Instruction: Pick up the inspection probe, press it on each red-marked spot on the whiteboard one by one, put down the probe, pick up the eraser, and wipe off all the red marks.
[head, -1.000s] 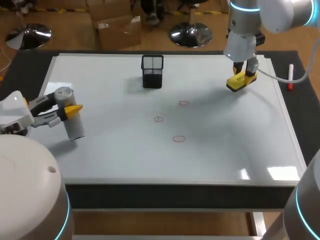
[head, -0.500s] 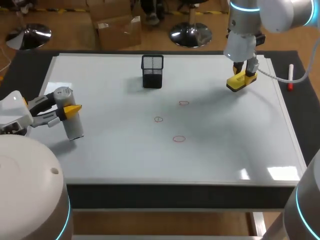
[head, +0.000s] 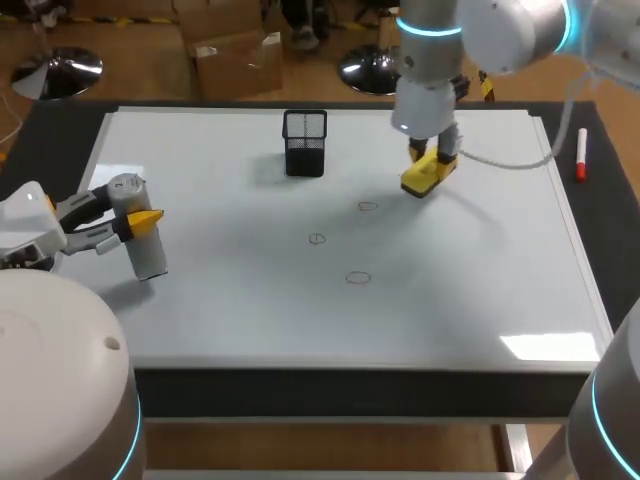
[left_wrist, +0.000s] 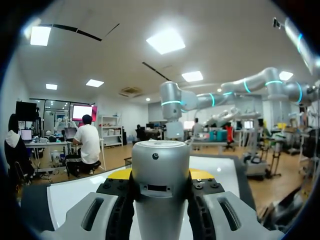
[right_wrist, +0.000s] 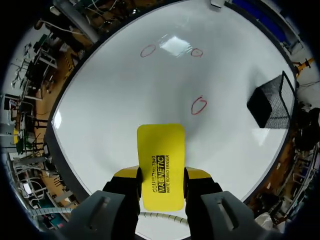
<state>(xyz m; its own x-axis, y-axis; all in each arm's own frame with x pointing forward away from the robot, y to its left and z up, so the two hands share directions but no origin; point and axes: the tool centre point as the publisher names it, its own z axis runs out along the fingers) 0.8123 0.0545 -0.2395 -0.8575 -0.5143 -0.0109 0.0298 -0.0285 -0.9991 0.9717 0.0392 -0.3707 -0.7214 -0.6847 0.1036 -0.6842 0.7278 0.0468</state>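
The whiteboard (head: 220, 320) is being shared by both arms, with the black mesh basket (head: 305, 143) standing on it by the far edge. Well off to the left arm's side of the basket and nearer the robot, the inspection probe (head: 140, 235) is being pinched roughly upright between the fingers of the left gripper (head: 135, 215), its lower end held up clear of the board. To the right arm's side of the basket, the yellow eraser (head: 428, 175) is being clamped from both sides by the right gripper (head: 432, 158), low over the board. Three red marks (head: 367, 206) are lying nearer the robot than the basket. The closest is sitting just ahead of the eraser along its long axis, slightly toward the basket, so the wipe is being judged the right arm's
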